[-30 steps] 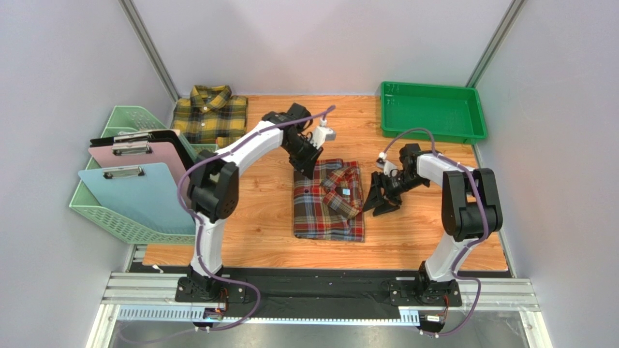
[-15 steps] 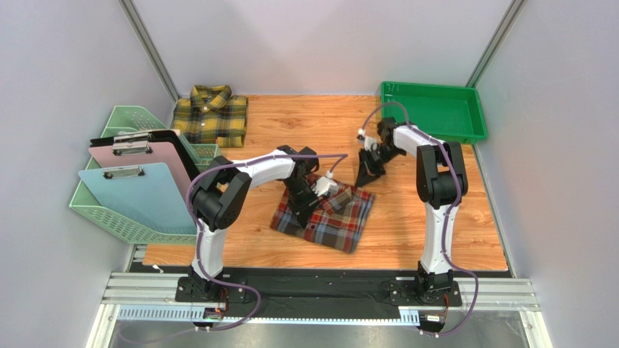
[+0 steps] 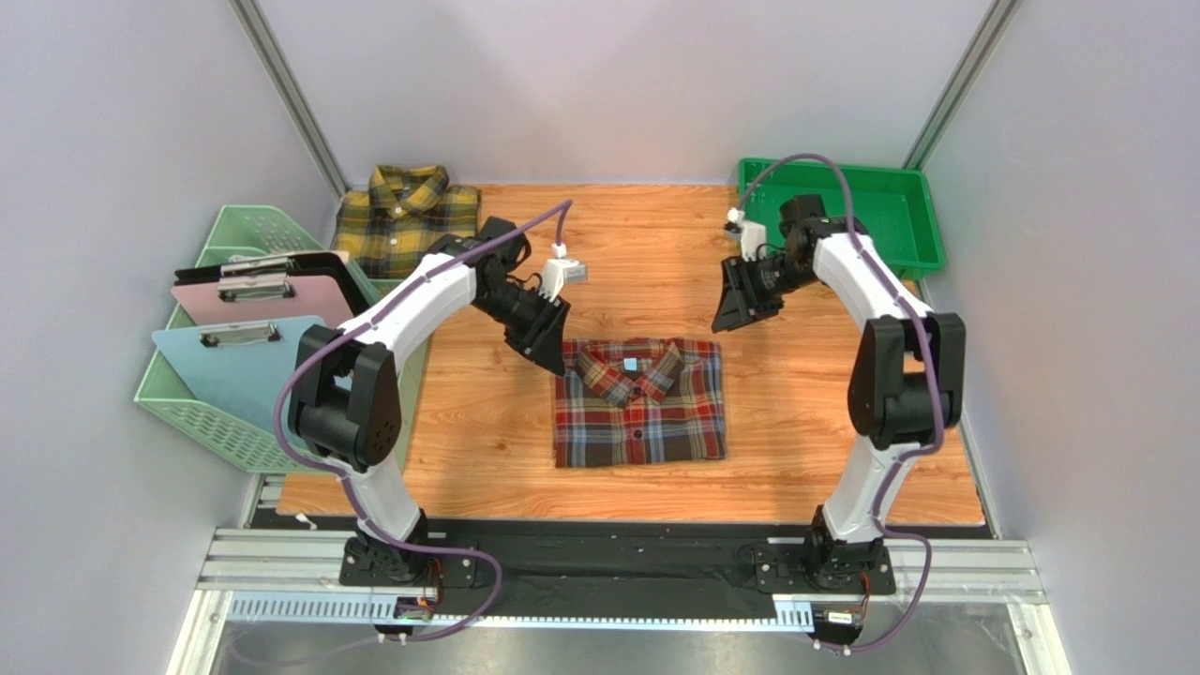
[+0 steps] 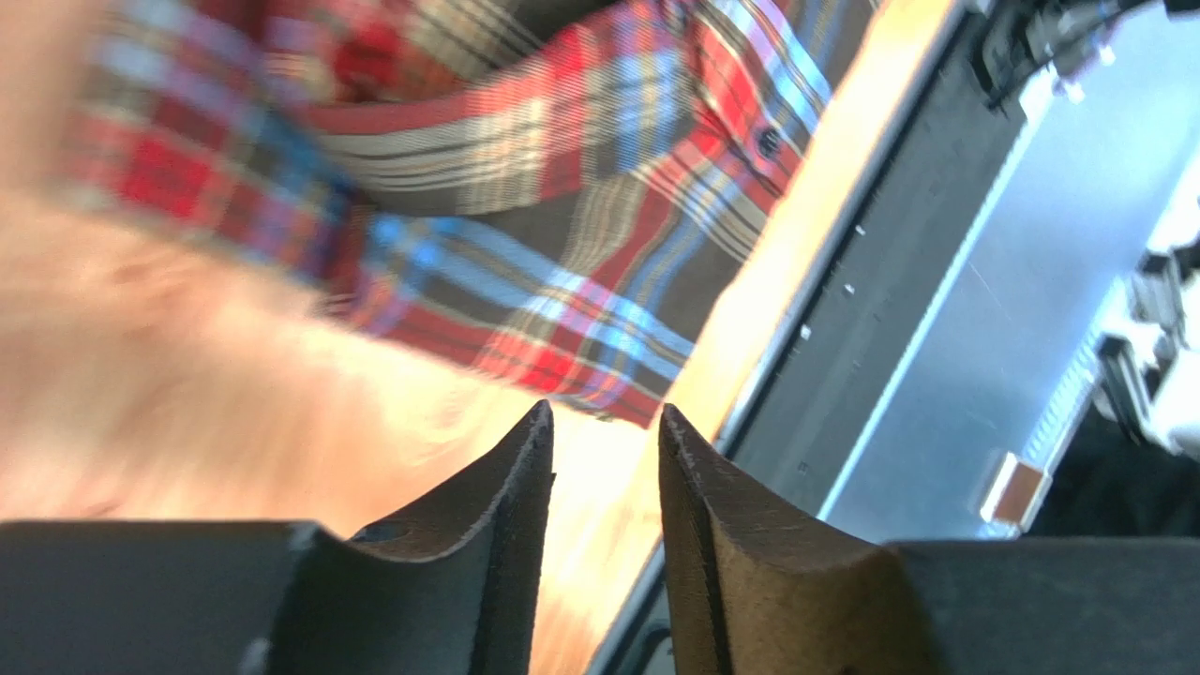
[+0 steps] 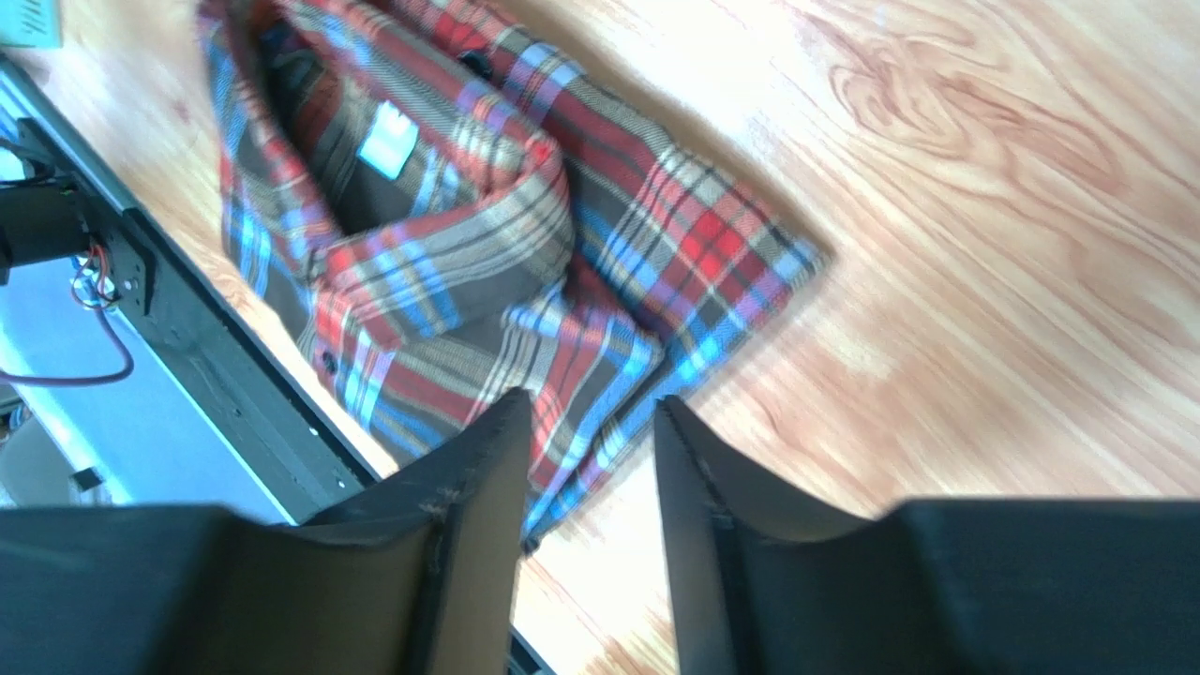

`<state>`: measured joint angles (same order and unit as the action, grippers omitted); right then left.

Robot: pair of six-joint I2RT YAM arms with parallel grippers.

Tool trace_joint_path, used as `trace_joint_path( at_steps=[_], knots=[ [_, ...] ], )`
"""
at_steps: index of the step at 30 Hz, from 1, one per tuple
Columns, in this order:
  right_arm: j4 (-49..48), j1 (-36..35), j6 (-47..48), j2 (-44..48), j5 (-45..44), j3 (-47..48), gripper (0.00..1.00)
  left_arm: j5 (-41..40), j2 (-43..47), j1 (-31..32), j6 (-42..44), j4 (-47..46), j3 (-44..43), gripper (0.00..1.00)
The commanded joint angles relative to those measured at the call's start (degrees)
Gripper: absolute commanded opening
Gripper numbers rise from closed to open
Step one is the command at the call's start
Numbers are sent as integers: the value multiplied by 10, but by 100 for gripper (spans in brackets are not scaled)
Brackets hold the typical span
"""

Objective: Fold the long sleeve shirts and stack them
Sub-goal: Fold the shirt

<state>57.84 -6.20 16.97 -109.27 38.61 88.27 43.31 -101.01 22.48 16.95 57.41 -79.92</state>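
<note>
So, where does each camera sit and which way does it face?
Top: above, behind the arms, looking down at the table; left hand and right hand show.
Left wrist: on left arm, facing the red shirt; its hand shows.
Right wrist: on right arm, facing the same shirt; its hand shows.
Shared: the red shirt.

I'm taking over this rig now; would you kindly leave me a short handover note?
Left hand: open, empty, by the far left corner of the red plaid shirt.
Right hand: open, empty, raised past its far right corner.
Red shirt: folded, mid-table.
Yellow plaid shirt: folded, at the far left corner of the table.
Done: both look folded.
Left: stack one on the other.
</note>
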Motion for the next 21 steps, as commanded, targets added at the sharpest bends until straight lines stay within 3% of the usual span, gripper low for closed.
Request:
trace_joint_path(
  at_steps=[1,12,21],
  knots=[
    [-5,3,44,48,54,-32,44,-16,-14,-2,17,1,-33,41],
    [-13,-5,53,-2,25,-57,47,-80,-106,-9,8,-19,-85,45],
    [-37,-22,46,-28,-5,-81,55,-27,-132,-35,-14,-18,-78,49]
  ],
)
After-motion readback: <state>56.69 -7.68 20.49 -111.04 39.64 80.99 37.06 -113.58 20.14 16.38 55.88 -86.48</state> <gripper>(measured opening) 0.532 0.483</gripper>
